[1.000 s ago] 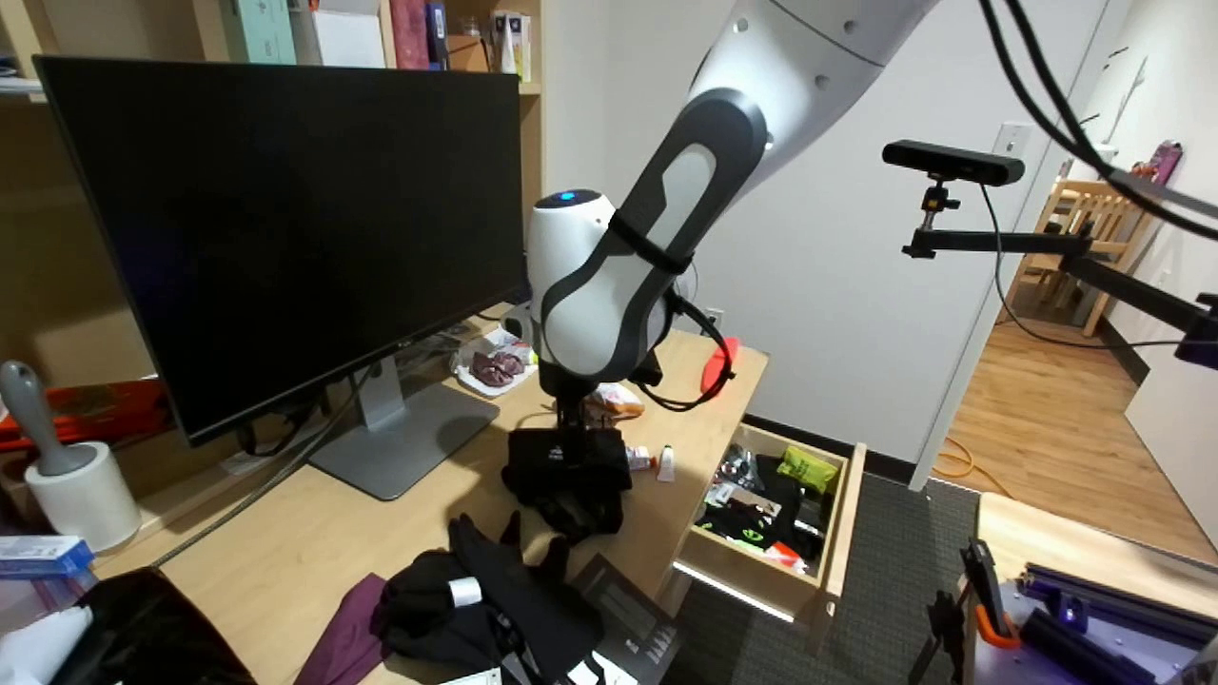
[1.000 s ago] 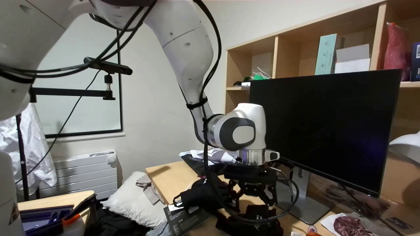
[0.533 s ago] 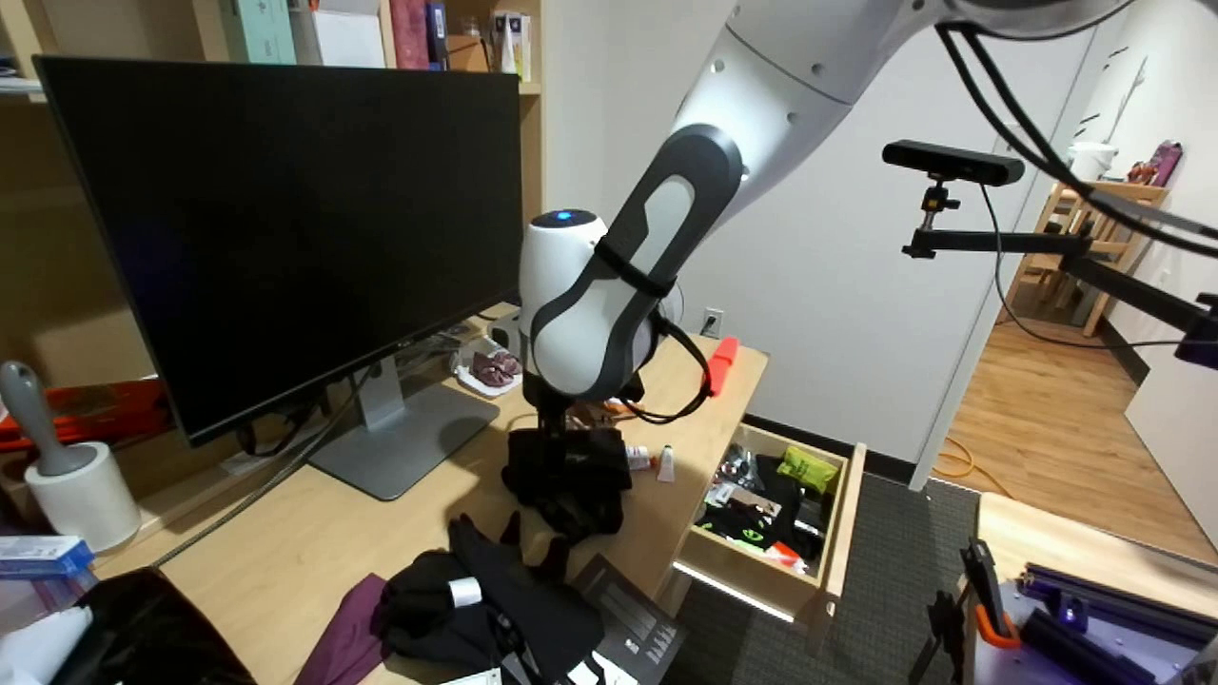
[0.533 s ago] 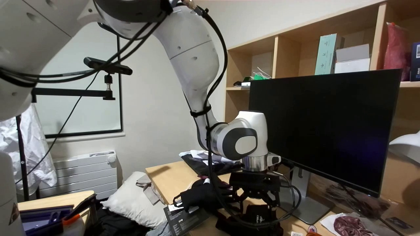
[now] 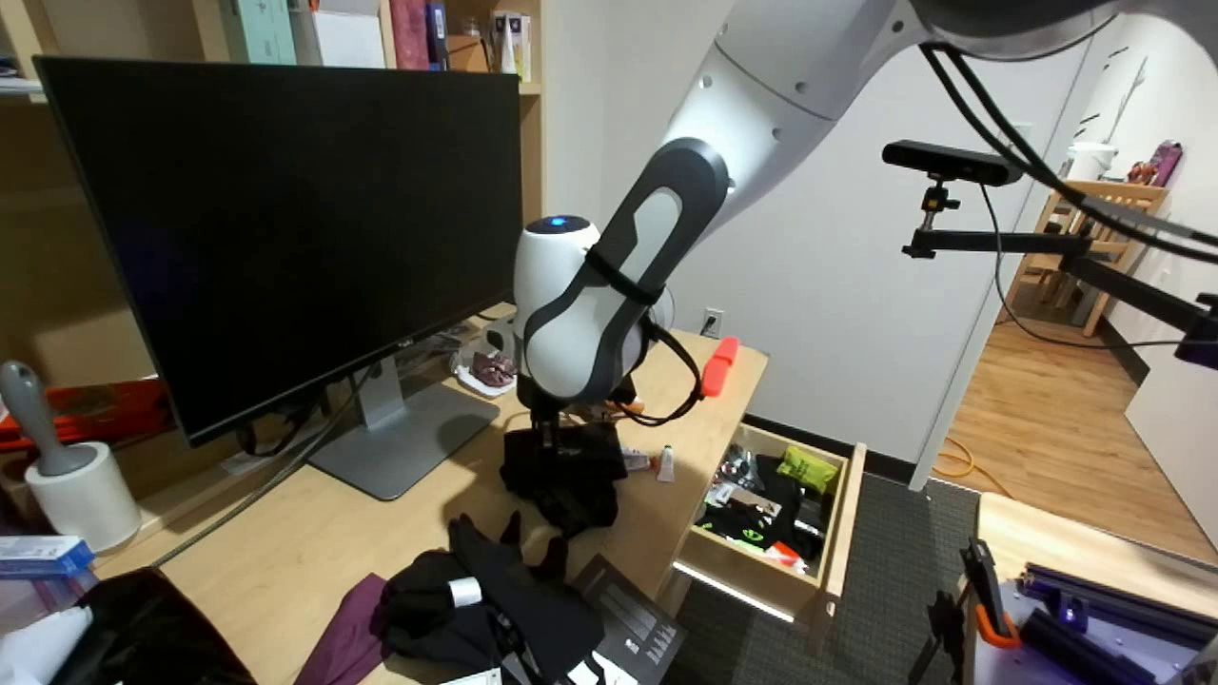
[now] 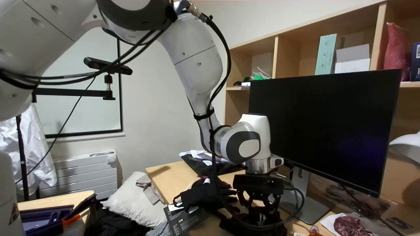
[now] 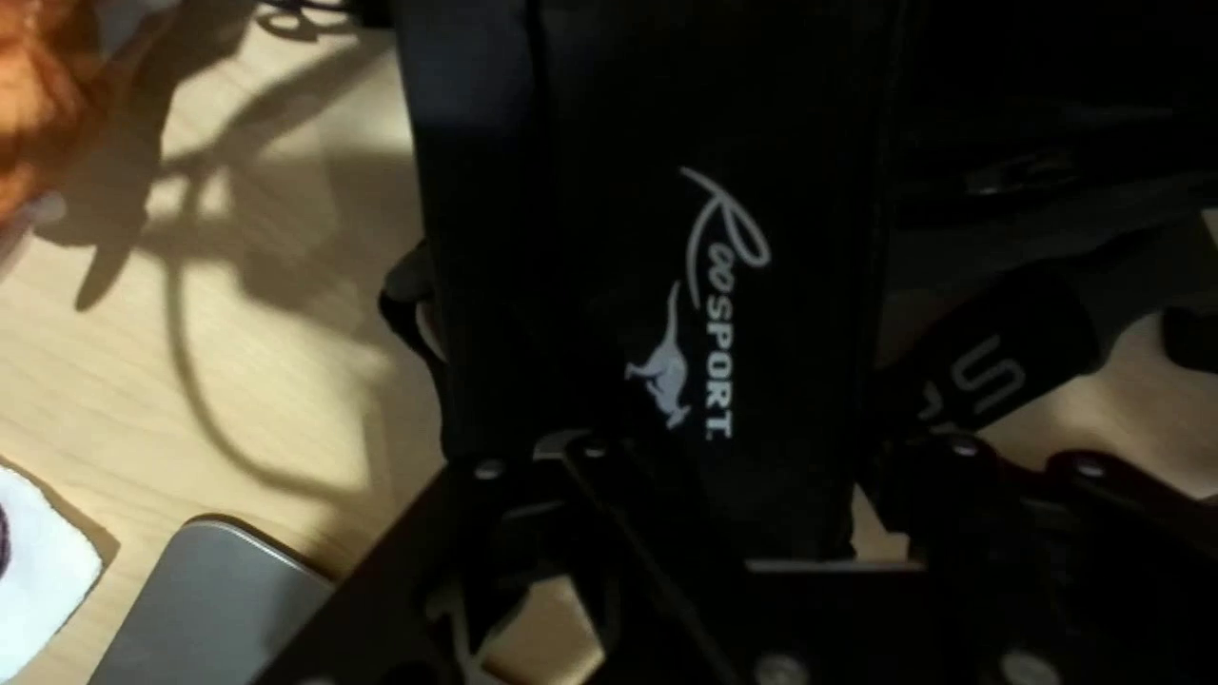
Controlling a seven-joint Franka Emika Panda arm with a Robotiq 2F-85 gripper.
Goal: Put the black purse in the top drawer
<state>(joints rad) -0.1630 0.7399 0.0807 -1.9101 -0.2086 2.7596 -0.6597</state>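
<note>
Lowered gripper [image 6: 261, 208] straddles one purse [image 7: 652, 276], grip unclear; one drawer [image 5: 839, 533] shows only lower right in an exterior view.

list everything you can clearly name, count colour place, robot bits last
desk: 1, light wood, in both exterior views
monitor: 1, black, on the desk
purse: 1, black, on the desk
soft heap: 1, black, near the purse
cloth: 1, purple, against the soft heap
tubes: 2, mostly white, beside the purse
flat item: 1, red, near the desk's edge
roller: 1, white, grey handle, by the monitor
shelving: 1, light wood, behind the monitor
teal box: 1, teal, on the shelving
top drawer: 1, light wood, pulled out beside the desk
pillow: 1, off-white, beside the desk
cameras: 1 per exterior view, black, bracketed
robot arm: 1, mostly white, above the desk
gripper: 1, black, at the purse, grip unclear
</note>
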